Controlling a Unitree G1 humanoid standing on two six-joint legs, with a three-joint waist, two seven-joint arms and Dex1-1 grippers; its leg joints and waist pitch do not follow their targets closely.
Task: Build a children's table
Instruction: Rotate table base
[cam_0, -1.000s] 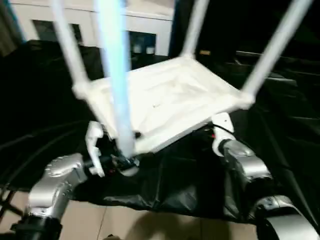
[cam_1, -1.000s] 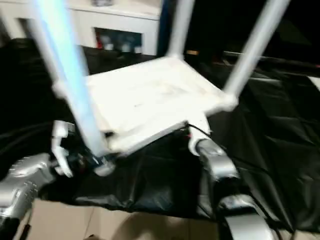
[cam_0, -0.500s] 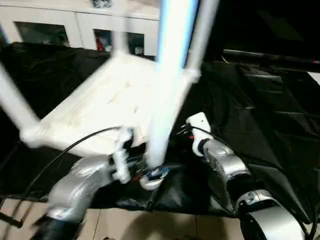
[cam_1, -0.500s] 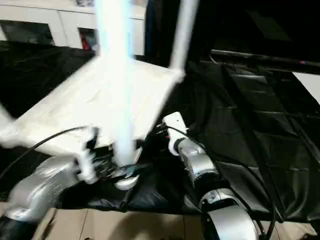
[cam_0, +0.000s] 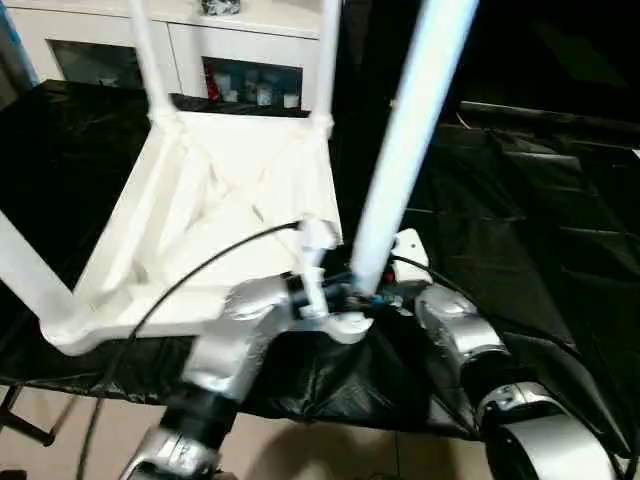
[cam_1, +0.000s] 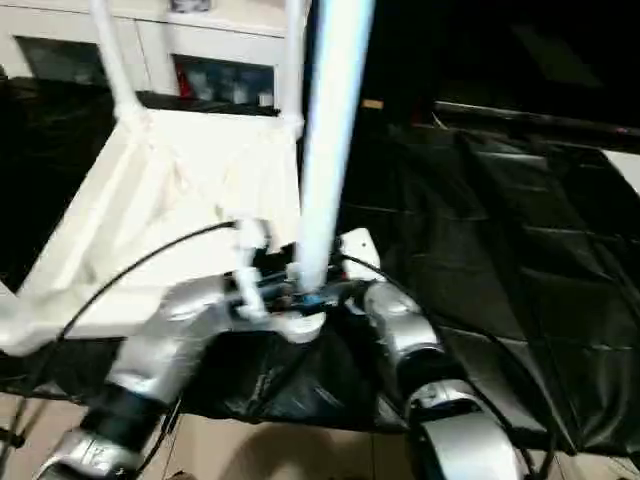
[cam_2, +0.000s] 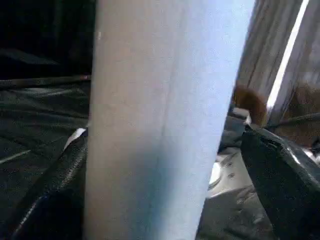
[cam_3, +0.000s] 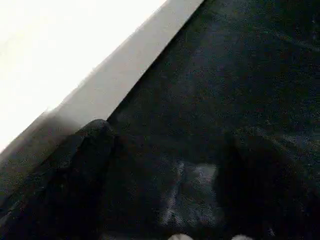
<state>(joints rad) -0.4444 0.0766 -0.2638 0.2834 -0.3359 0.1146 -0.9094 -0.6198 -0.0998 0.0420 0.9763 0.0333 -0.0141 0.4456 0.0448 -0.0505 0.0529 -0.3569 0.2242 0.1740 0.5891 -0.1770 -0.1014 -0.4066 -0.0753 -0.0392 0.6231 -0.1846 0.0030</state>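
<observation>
In the left eye view the table top (cam_0: 215, 215) lies upside down in the left half of the frame on a black sheet (cam_0: 520, 210), ribbed underside up, with legs rising from its corners: two at the upper left (cam_0: 145, 55) and upper centre (cam_0: 328, 55), one at the left edge (cam_0: 25, 265), and a near leg (cam_0: 405, 150) slanting up through the centre to the top edge. The left gripper (cam_0: 345, 295) sits at the base of that near leg, mid-frame, and the right gripper (cam_0: 405, 255) is just beside it, by the top's right edge. A white cabinet (cam_0: 240, 50) stands along the upper edge. In the left wrist view the near leg (cam_2: 160, 120) fills the middle, with a black finger (cam_2: 282, 175) on either side, open around it. In the right wrist view two dark fingers (cam_3: 87, 165) stand spread over the black sheet (cam_3: 210, 75), holding nothing, with the white top (cam_3: 65, 50) in the upper left.
</observation>
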